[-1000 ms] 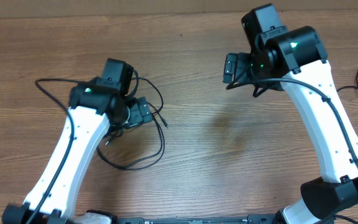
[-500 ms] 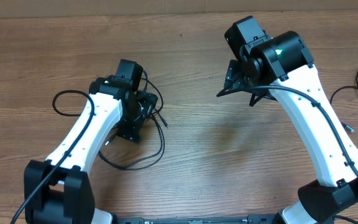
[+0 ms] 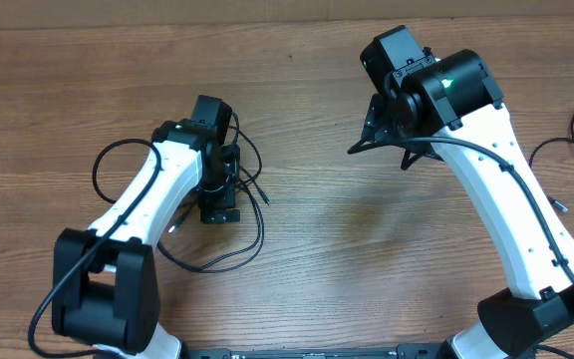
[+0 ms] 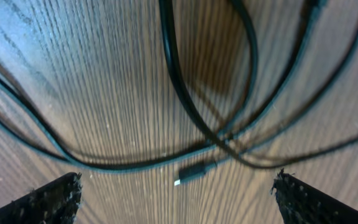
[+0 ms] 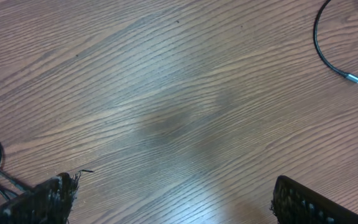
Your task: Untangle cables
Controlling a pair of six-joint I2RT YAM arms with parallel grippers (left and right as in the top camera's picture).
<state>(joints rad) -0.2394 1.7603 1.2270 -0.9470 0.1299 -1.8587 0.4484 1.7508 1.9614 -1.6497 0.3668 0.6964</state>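
Left claw (image 4: 179, 202) stands wide and holds nothing, hovering low over the tangled cables (image 4: 173, 81) on the left side of the table (image 3: 317, 60). Through its wrist camera I see several black strands crossing one another on the wood, with a small plug (image 4: 194, 173) lying just beside the crossing, between the two fingers (image 4: 48, 199). From overhead, one loop of the tangle curves out on the near side of that claw. Right claw (image 5: 173, 205) is wide too and empty, over bare wood. A separate cord (image 5: 319, 37) with a silver tip (image 5: 353, 78) lies far right, well apart from the tangle.
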